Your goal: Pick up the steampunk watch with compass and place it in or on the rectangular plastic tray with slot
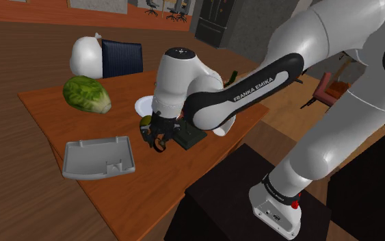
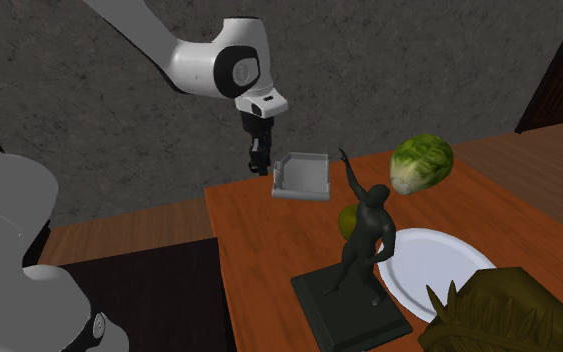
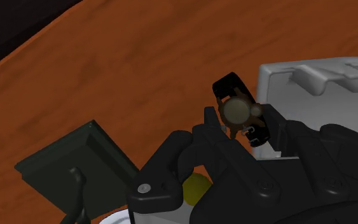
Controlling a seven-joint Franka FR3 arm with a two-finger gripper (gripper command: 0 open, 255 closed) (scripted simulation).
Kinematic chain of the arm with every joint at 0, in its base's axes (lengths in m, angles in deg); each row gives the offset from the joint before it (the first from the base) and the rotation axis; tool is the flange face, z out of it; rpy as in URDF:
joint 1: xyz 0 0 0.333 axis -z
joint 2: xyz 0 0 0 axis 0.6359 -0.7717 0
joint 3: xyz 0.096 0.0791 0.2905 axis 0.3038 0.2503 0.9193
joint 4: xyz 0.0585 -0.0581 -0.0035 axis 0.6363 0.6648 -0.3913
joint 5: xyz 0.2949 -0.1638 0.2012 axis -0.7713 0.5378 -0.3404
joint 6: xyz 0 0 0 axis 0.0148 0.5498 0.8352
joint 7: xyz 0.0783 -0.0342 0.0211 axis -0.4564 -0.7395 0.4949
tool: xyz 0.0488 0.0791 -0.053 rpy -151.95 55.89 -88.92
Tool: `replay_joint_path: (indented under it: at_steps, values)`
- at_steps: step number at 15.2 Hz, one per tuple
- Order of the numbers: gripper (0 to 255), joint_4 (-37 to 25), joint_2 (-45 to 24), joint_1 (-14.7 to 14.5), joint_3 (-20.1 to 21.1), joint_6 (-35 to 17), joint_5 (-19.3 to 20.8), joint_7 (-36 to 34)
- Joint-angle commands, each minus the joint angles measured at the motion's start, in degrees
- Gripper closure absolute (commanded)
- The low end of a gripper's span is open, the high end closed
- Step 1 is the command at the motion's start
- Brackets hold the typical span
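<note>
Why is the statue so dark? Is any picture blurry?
Shoulder view: even light, nothing blurry, the grey tray bright on the table. Second exterior view: the statue is dark itself, sharp, no glare. Wrist view: the watch is sharp, its pale face clear against the black gripper.

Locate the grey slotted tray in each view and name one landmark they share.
Shoulder view: tray lower left, on the table's near corner.
Second exterior view: tray upper middle, beside the gripper.
Wrist view: tray just behind the watch in the gripper.
Shared landmark: the dark statue base, in all three.
</note>
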Motion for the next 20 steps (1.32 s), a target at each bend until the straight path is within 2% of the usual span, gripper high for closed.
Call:
replay_joint_path:
  at_steps: [1, 4, 7, 14, 15, 20]
  values:
    - [255, -4.97, -5.7, 0.01, 0.28, 1.21, 5.87, -4.26]
    - [255, -13.38, -13.62, -2.33, -1.24, 4.44, 12.52, -8.56]
    - [255, -22.31, -20.84, -5.79, -3.37, 8.11, 17.03, -10.96]
    - [255, -46.31, -36.91, -14.94, -7.84, 17.98, 22.82, -11.71]
    - [255, -53.06, -40.91, -17.32, -8.77, 20.7, 23.64, -11.13]
    - [255, -52.1, -42.68, -17.74, -9.71, 18.11, 24.73, -11.94]
